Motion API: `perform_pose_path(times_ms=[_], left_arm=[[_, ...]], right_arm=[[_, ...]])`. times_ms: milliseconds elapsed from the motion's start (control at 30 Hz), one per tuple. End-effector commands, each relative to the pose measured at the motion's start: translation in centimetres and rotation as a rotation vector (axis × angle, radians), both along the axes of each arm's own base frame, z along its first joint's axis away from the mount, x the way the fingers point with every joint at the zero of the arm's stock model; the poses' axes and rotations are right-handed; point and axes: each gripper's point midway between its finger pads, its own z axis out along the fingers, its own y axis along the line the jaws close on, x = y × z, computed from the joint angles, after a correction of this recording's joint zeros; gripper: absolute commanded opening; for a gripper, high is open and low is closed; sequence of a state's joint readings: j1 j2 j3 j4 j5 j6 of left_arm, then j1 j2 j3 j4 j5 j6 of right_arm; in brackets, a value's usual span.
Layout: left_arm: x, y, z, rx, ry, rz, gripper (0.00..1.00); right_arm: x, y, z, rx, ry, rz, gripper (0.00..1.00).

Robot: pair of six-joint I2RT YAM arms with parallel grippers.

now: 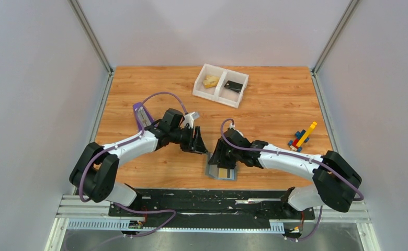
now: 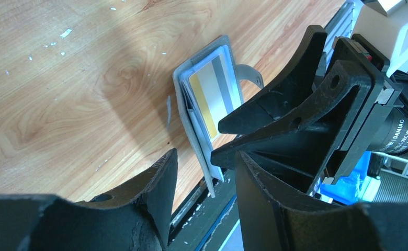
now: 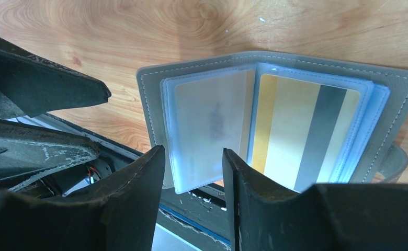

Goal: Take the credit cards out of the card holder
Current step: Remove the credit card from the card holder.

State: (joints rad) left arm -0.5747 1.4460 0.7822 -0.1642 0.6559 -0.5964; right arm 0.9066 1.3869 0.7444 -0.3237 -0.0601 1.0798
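The grey card holder [image 1: 232, 174] lies open on the wood near the front edge. In the right wrist view it [image 3: 395, 83] shows a gold-yellow credit card with a grey stripe [image 3: 301, 130] in its right clear sleeve. The left sleeve [image 3: 210, 123] looks empty. My right gripper [image 3: 191, 178] is open just above the holder's left sleeve; from above it [image 1: 218, 159] covers part of the holder. My left gripper [image 1: 202, 145] is open and empty, just up-left of the holder. In the left wrist view it [image 2: 204, 178] faces the holder [image 2: 183, 78] and the card [image 2: 204, 104].
A white two-compartment tray [image 1: 201, 90] stands at the back, with gold-yellow cards [image 1: 210, 81] in its left part and a small black piece [image 1: 234, 86] in its right part. A coloured brick toy [image 1: 302, 137] lies at the right. The black base rail [image 1: 212, 198] runs just in front of the holder.
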Motion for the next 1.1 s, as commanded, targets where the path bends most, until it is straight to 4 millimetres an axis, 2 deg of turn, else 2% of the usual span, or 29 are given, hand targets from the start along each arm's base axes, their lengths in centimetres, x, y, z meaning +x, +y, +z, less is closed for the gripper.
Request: perform_pose_path(times_ms=[0, 233, 433, 600, 800, 967, 1067], left_arm=[[0.2, -0.5, 0.6, -0.034, -0.025, -0.015, 0.52], [0.1, -0.4, 0.0, -0.021, -0.009, -0.019, 0.52], [0.2, -0.5, -0.3, -0.016, -0.004, -0.018, 0.52], [-0.2, -1.3, -0.5, -0.024, 0.008, -0.034, 0.52], [-0.4, -1.9, -1.1, -0.018, 0.020, -0.047, 0.52], [-0.4, -2.4, -1.6, -0.015, 0.025, -0.054, 0.52], [-0.5, -2.8, -1.9, -0.015, 0.031, -0.062, 0.50]], right_arm=[[0.9, 0.7, 0.7, 0.018, -0.038, -0.020, 0.45], [0.9, -0.3, 0.3, -0.008, -0.051, -0.035, 0.40], [0.6, -0.8, 0.6, -0.001, -0.053, -0.040, 0.40], [0.9, -1.3, 1.1, -0.001, -0.092, -0.057, 0.41], [0.9, -2.1, 1.6, 0.005, -0.121, -0.070, 0.38], [0.7, -1.8, 1.9, 0.021, -0.119, -0.059, 0.38], [0.9, -1.4, 2.6, 0.047, -0.135, -0.051, 0.42]])
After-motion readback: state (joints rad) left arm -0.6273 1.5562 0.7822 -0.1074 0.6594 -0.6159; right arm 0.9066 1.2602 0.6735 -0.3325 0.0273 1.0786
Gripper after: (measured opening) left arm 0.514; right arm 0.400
